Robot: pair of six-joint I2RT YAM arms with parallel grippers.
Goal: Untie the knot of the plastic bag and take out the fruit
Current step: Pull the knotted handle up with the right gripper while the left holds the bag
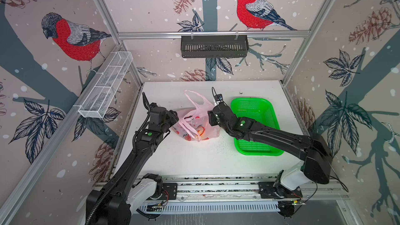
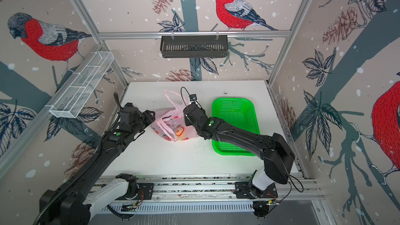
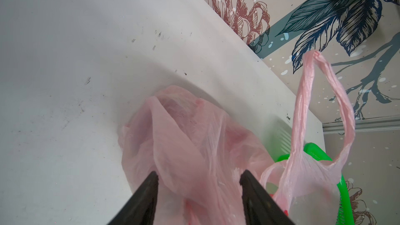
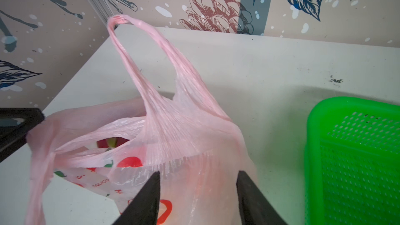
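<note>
white table [image 1: 194, 161] — green basket [image 1: 255, 113] just beside the plastic bag [image 1: 194, 124].

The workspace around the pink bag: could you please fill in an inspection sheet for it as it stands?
Surface: white table, scuffed, with dark specks near the bag.
Job's things: plastic bag on the table, mouth open, one handle loop standing free; no knot seen; fruit glimpsed inside, none outside.
Clutter: green basket beside the bag, no fruit seen in it.
Grippers: left tool and right tool both open, bag film lying between the jaws.
Cables: black cable looping at the right wrist; conduit along the left arm.
Surroundings: bird-print walls, black shelf, white wire rack.
</note>
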